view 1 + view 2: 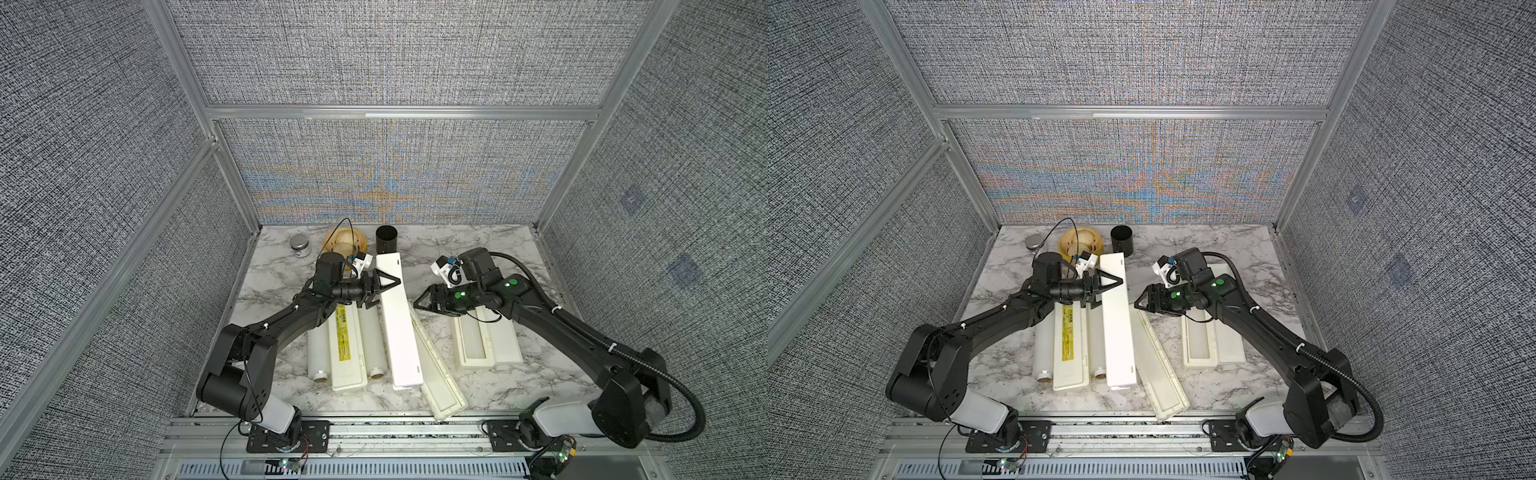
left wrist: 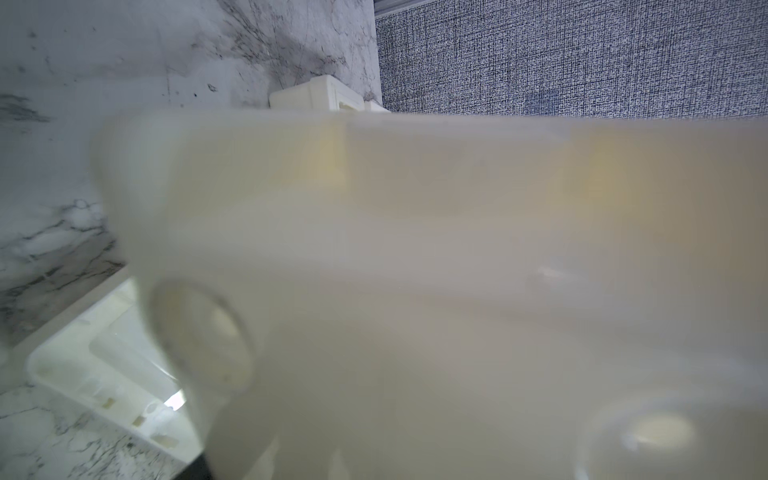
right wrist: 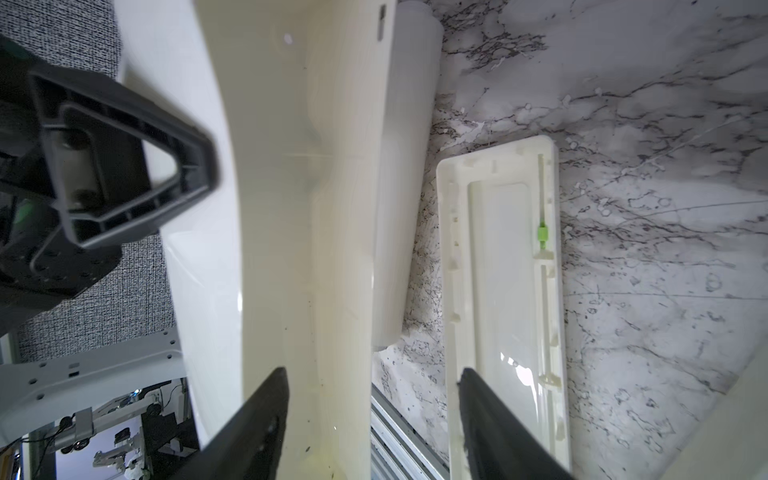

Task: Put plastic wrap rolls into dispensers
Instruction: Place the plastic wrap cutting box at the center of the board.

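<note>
In both top views my left gripper (image 1: 381, 292) stands spread astride the middle dispenser's (image 1: 400, 328) left edge; clamped or not, I cannot tell. My right gripper (image 1: 1141, 301), jaws apart, sits just right of that top-to-bottom dispenser. Left wrist: blurred cream dispenser wall. Right wrist: my fingers (image 3: 266, 424) flank its edge, a roll (image 3: 401, 187) lying parallel beside.
</note>
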